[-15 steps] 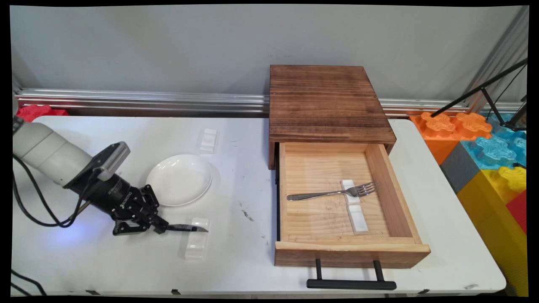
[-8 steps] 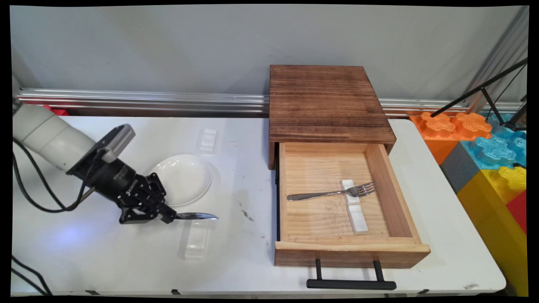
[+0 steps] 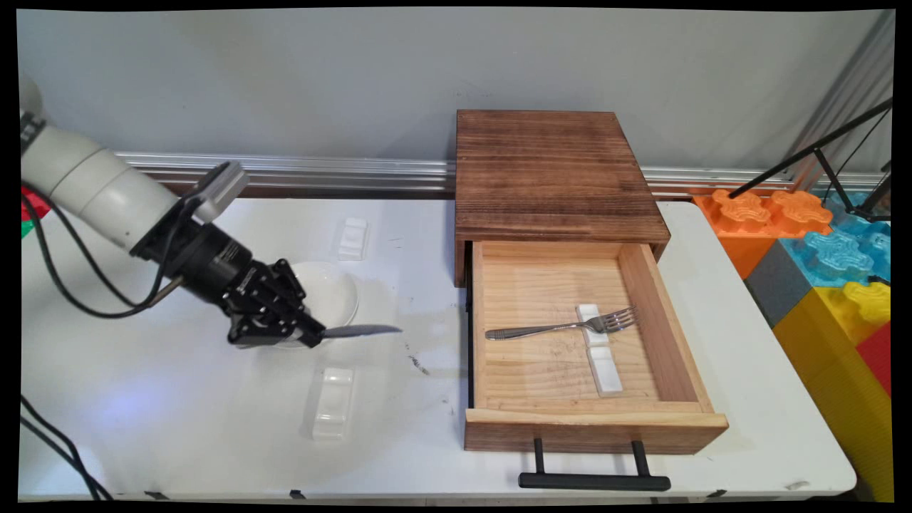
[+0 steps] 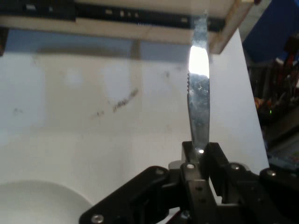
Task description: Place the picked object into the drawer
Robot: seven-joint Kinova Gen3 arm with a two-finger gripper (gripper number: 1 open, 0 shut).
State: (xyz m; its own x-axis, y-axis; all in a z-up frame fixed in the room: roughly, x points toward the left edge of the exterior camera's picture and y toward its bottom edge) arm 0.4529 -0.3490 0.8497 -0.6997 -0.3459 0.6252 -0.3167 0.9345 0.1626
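My gripper (image 3: 312, 336) is shut on the handle end of a metal knife (image 3: 362, 330), whose blade sticks out level toward the right, above the table. In the hand view the serrated knife blade (image 4: 198, 100) rises straight from between the closed fingertips of the gripper (image 4: 200, 152) and points at the drawer's side. The white plate (image 3: 333, 293) lies just behind the gripper, partly hidden by it. A clear cutlery rest (image 3: 333, 402) sits on the table below and in front of the knife. To the right, the open wooden drawer (image 3: 695, 420) holds a fork (image 3: 563, 326) lying across a white rest (image 3: 598, 350).
The dark wooden box (image 3: 552, 174) houses the drawer, whose black handle (image 3: 593, 481) stops just short of the table's near edge. Another small white rest (image 3: 353, 237) lies behind the plate. Coloured foam blocks (image 3: 819, 249) stand off the table's right end.
The gripper has risen off the clear rest with the knife and moved up and to the right, now hanging in front of the plate.
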